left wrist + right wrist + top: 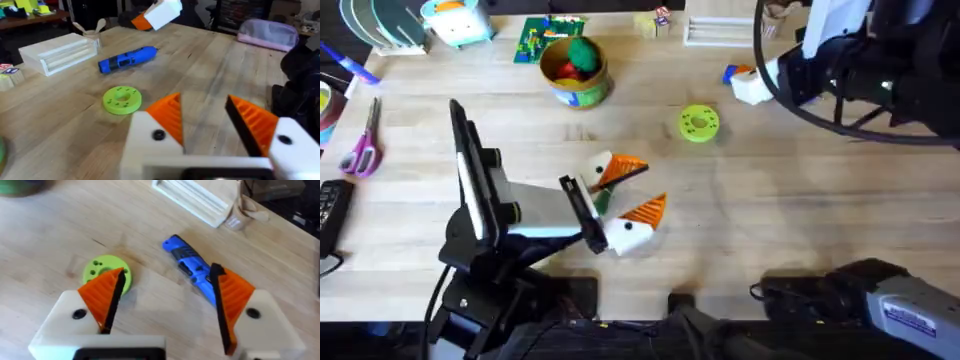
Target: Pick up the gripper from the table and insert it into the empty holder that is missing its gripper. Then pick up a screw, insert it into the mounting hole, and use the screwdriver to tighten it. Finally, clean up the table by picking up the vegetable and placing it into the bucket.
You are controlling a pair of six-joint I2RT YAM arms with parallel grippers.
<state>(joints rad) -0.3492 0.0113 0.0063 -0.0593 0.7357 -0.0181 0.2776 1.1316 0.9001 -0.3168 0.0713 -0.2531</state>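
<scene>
One screwdriver (737, 73) end seems hidden behind right gripper (752, 88).

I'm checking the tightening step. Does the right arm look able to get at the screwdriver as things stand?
Probably yes. The right gripper hangs open just above the screwdriver, which lies flat on bare table; only the green disc lies beside it, apart.

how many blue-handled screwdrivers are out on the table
1: the thick blue cylindrical screwdriver lies on the wooden table beyond the flat green disc, under the right claw. Others may be hidden behind the arms.
</scene>
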